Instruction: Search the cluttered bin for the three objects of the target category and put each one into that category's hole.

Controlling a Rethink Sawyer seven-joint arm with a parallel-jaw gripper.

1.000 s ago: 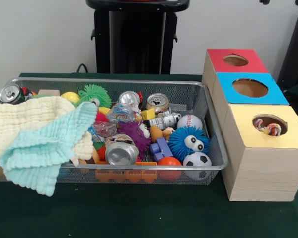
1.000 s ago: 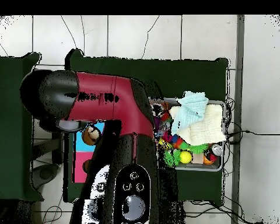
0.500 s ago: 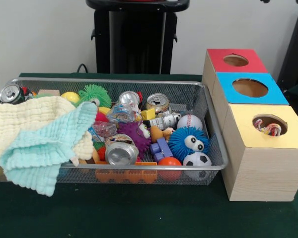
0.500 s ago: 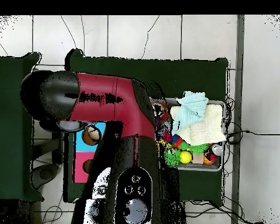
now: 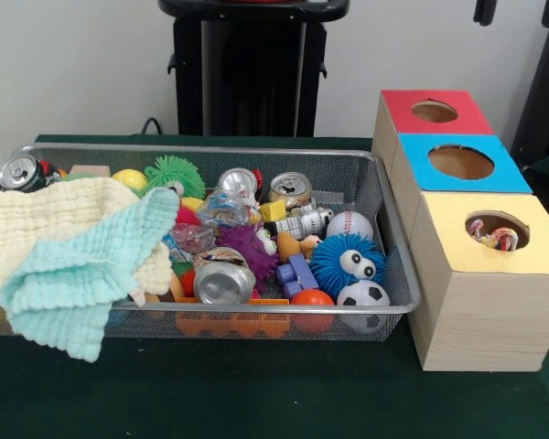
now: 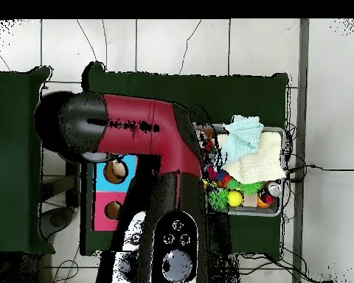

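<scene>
Only two dark fingertips of the gripper (image 5: 483, 11) show, set apart, at the top edge of the front view, above the boxes. It is wide open and holds nothing that I can see. In the overhead view the red and black arm (image 6: 147, 136) covers it.

Below it stands a row of three pale wooden boxes, each with a round hole in a coloured top: red (image 5: 434, 112), blue (image 5: 460, 162) and yellow (image 5: 497, 230). Something multicoloured and rope-like lies inside the yellow one.

Just beside the boxes, the silver wire-mesh bin (image 5: 395, 229) sits on the dark green table (image 5: 256, 393). The pictures do not say which category is the target, so all candidates are in the bin.

- **Dented aluminium cans:** one is at the front (image 5: 223, 277) and others are further back. They look light, thin-walled and slippery, and are probably best gripped across the body.
- **White baseball (image 5: 349, 225) and small soccer ball (image 5: 362, 294):** both seem firm and likely to roll, so a centred grip would suit them.
- **Blue spiky rubber toy with googly eyes (image 5: 346, 261) and purple spiky one (image 5: 247, 247):** these look soft and squashy, and should tolerate a looser grip.

A cream woven cloth (image 5: 55, 219) and a mint one (image 5: 82, 274) drape over the bin's other end. They are limp and may hide further objects.
</scene>
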